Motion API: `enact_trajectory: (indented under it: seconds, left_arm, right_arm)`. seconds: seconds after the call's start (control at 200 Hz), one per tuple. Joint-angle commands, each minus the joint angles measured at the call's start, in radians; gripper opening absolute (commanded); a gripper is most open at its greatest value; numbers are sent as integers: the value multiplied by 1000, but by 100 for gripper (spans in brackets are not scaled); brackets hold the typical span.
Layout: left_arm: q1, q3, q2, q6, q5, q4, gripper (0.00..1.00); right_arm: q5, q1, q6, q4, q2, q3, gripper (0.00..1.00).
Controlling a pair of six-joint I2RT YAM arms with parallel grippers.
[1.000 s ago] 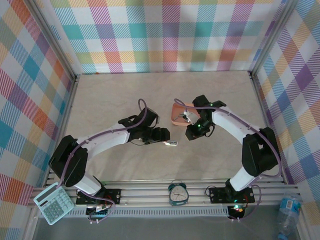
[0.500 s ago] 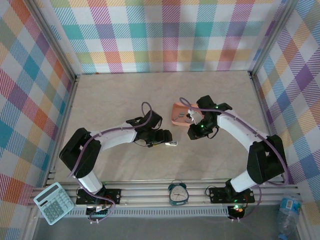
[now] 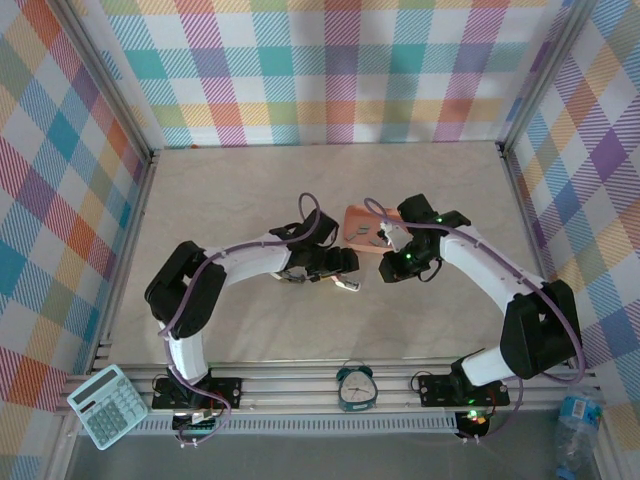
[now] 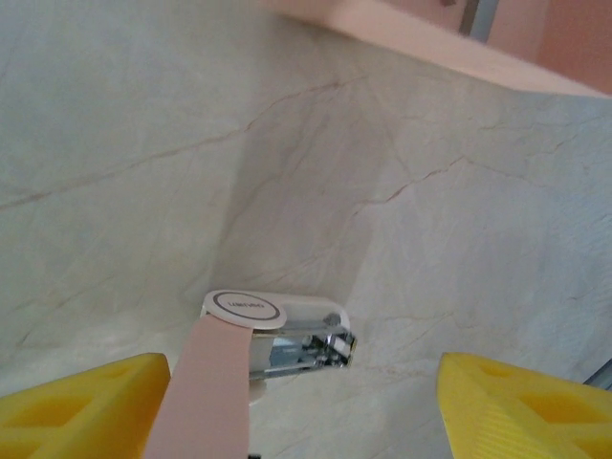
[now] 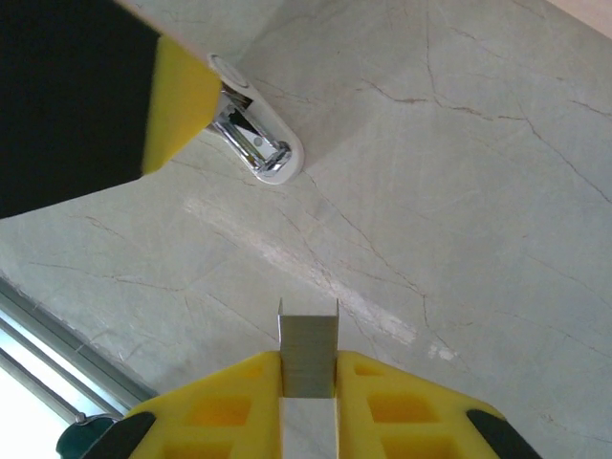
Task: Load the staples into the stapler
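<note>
A small stapler [image 3: 347,285] lies on the table with its pink top swung open and its metal channel [image 4: 308,346] bare above the white base. My left gripper [image 3: 338,266] is open just behind it, yellow fingers [image 4: 91,406] wide apart, the pink top [image 4: 206,392] rising next to the left one. In my right gripper [image 3: 390,266] is a short grey strip of staples [image 5: 308,356], pinched between the fingertips and hovering a little to the right of the stapler [image 5: 256,142].
A pink tray [image 3: 357,222] sits just behind both grippers, its edge [image 4: 430,48] close to the stapler. On the front rail are a clock [image 3: 355,386] and a calculator [image 3: 105,405]. A water bottle [image 3: 578,420] stands at the front right. Plaid walls surround the table.
My left arm has stretched to the right, bringing its gripper closer to the stapler. The right gripper has edged slightly with the staples still in it. The stapler has turned slightly.
</note>
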Motion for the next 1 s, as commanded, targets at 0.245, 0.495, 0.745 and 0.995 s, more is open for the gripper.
enact_trajectory:
  seconds: [0.245, 0.495, 0.745, 0.995]
  left_arm:
    - [34, 129, 87, 115, 53, -51, 74]
    - [32, 191, 146, 97, 132, -5, 74]
    - [26, 245, 186, 96, 178, -2, 73]
    - [20, 314, 237, 104, 207, -2, 73]
  right_arm:
    - [18, -6, 67, -36, -47, -30, 18]
    - [36, -28, 139, -59, -61, -41, 18]
    - [49, -77, 241, -97, -51, -31, 18]
    - [49, -80, 324, -126, -28, -53, 19]
